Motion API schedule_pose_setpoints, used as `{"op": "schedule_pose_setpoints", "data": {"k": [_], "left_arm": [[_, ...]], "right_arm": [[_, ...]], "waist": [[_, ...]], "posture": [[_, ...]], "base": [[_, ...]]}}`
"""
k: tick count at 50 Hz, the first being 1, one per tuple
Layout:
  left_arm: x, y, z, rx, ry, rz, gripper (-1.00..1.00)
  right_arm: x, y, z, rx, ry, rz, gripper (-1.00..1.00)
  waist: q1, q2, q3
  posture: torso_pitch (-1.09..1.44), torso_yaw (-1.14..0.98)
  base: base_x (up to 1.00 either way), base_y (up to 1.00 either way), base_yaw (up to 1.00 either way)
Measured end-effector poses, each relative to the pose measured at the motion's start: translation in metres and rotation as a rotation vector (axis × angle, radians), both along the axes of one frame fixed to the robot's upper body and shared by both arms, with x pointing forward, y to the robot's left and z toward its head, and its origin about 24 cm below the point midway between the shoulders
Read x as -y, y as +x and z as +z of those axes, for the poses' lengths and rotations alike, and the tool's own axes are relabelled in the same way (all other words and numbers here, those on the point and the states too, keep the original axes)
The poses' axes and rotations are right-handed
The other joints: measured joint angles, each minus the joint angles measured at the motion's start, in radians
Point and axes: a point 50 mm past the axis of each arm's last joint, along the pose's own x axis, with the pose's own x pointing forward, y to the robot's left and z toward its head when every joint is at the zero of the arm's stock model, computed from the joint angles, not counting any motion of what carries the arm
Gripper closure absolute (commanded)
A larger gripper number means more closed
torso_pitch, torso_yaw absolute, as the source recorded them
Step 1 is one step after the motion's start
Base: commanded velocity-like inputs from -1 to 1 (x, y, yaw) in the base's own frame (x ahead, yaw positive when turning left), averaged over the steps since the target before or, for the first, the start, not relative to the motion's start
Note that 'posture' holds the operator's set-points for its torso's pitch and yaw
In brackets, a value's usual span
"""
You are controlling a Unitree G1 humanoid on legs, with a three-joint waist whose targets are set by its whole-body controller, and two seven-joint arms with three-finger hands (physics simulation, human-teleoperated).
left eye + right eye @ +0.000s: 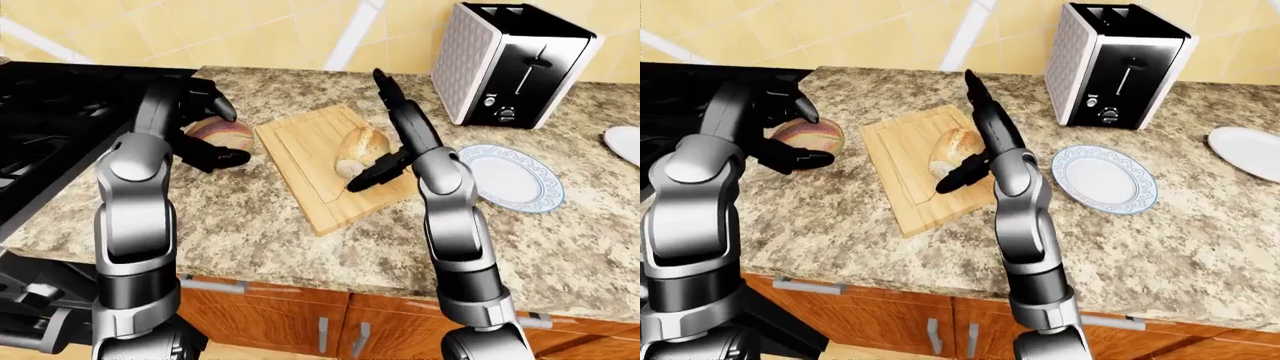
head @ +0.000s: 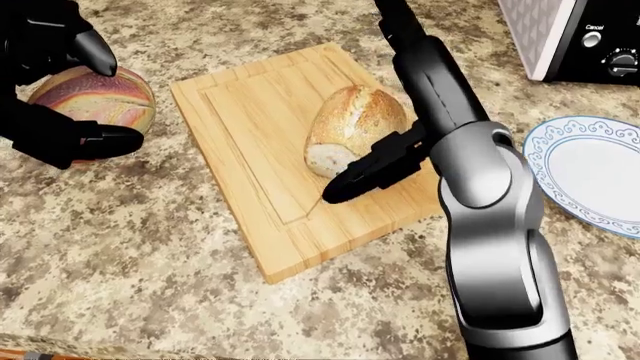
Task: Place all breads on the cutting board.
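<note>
While the left hand (image 2: 55,82) grips a loaf (image 2: 95,96), the right hand (image 2: 395,97) stands spread.

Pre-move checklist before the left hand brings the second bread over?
1. First loaf resting on the cutting board: ok.
2. Right hand open, fingers spread off the loaf: ok.
3. Right hand out of the board area: not ok, thumb and finger flank the loaf.
4. Left hand closed round the marbled bread: ok.
5. Marbled bread on the board: not ok, it is held above the counter, left of the board in the head view.
6. Bare board space on the left half for it: ok.
</note>
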Motion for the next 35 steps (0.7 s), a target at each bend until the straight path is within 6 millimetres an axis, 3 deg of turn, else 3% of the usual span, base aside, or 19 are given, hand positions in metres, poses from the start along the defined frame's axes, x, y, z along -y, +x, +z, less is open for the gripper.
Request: {"op": "schedule_pose_setpoints", "data": {"k": [5, 16, 24, 29, 35], "left_arm": [[0.011, 0.004, 0.007, 0.012, -0.005, -0.014, 0.65], [0.046, 0.023, 0.017, 0.012, -0.008, -0.076, 0.73], [0.077, 0.050, 0.007, -0.034, 0.011, -0.127, 0.74], [0.094, 0.066, -0.007, -0.081, 0.018, -0.151, 0.74], [0.107, 0.083, -0.010, -0.102, 0.015, -0.153, 0.73]], "right_arm": [[0.012, -0.012, 0.016, 0.017, 0.004, -0.012, -1.00], [0.039, -0.043, 0.038, 0.050, 0.001, -0.049, -1.00], [0.047, -0.060, 0.042, 0.065, -0.020, -0.045, -1.00], [0.051, -0.060, 0.041, 0.064, -0.014, -0.054, -1.00], [0.049, -0.061, 0.038, 0.058, -0.013, -0.040, -1.00]], "waist": [[0.007, 0.003, 0.013], [0.004, -0.001, 0.015], [0.005, -0.007, 0.013], [0.002, -0.008, 0.014], [0.001, -0.011, 0.014]], "posture": [[0.00, 0.00], [0.00, 0.00], [0.00, 0.00], [0.00, 0.00], [0.00, 0.00]], "base": [[0.00, 0.00, 0.00], [0.00, 0.00, 0.00], [0.00, 0.00, 0.00], [0.00, 0.00, 0.00], [0.00, 0.00, 0.00]]}}
